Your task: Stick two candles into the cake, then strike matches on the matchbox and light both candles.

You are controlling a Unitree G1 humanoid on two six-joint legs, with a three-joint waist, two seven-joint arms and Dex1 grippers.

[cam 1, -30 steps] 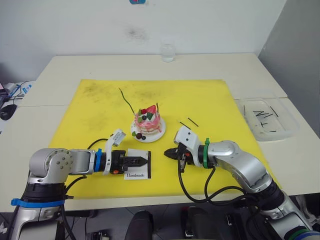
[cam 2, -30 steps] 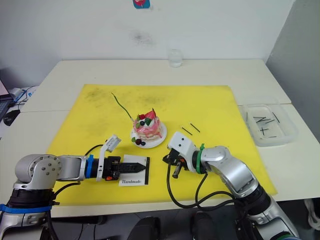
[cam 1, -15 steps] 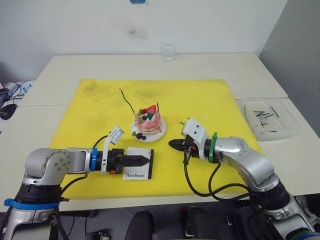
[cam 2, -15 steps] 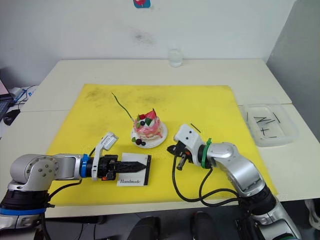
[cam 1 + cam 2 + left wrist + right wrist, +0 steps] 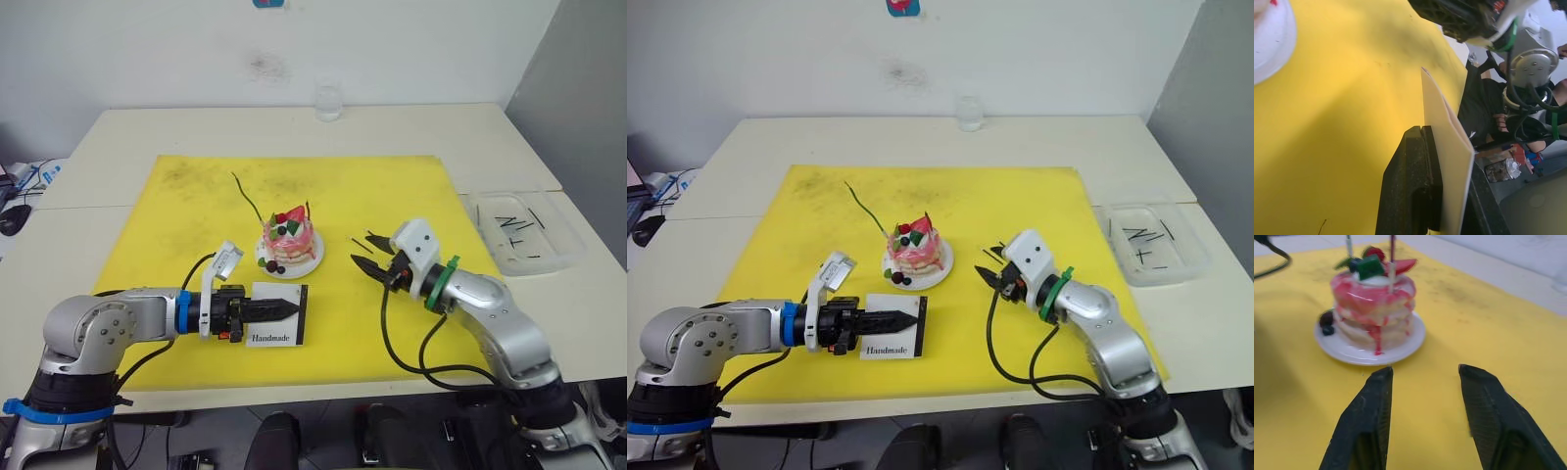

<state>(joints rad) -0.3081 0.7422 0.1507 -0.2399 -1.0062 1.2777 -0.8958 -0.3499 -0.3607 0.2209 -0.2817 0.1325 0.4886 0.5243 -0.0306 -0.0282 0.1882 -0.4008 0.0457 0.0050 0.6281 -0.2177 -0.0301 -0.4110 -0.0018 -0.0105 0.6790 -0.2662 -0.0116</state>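
Yellow mat (image 5: 196,211) carries the cake (image 5: 290,240), both candles (image 5: 247,197) planted, unlit; left gripper (image 5: 284,309) clamps the matchbox (image 5: 278,326), right gripper (image 5: 364,261) spread empty near the matches (image 5: 374,238).

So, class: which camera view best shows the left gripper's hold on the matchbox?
The left wrist view: the black fingers pinch the matchbox edge-on, close up. The eye views show the left gripper shut on the box from above, "Handmade" readable, the grip itself small. The right wrist view faces the cake instead.
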